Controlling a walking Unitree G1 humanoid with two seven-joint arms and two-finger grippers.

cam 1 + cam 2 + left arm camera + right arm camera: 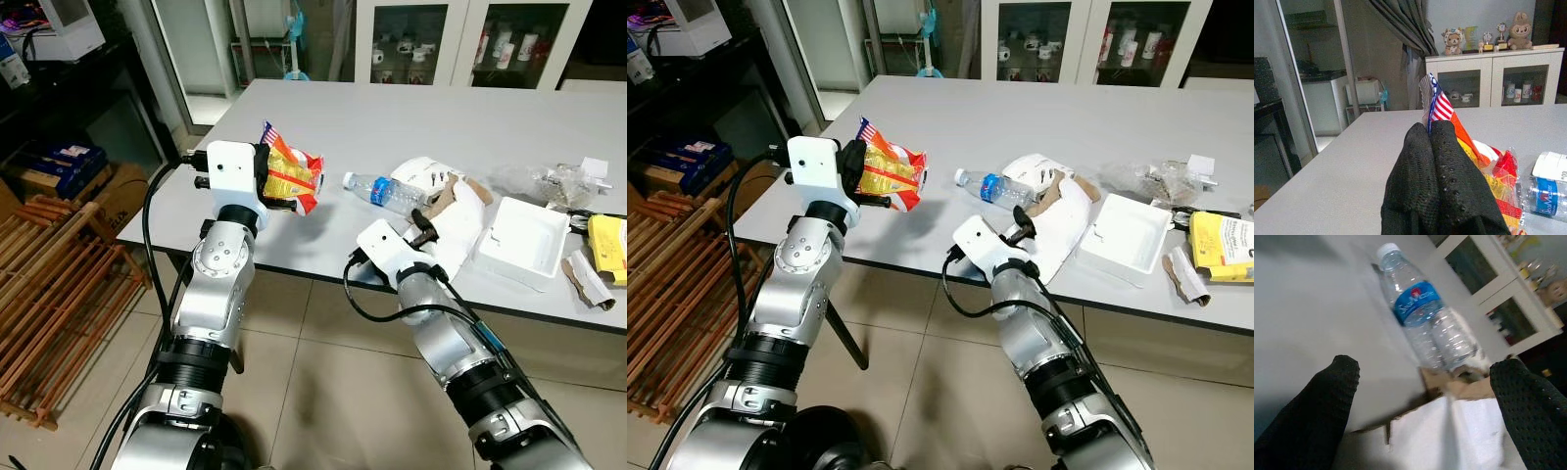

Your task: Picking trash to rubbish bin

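A grey table (411, 117) stands before white cabinets. Above its near edge, the left gripper (1435, 142) pinches an orange snack bag (292, 176). The right gripper (1425, 382), fingers spread, hovers over white paper (456, 230) beside a water bottle (1425, 318).

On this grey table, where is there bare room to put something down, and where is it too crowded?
Bare: the far half of the table, beyond the water bottle, and the left corner behind the snack bag that the left gripper holds. Crowded: the near right edge, where the white paper bag, foam box, clear wrapper and yellow packet lie around the open right gripper.
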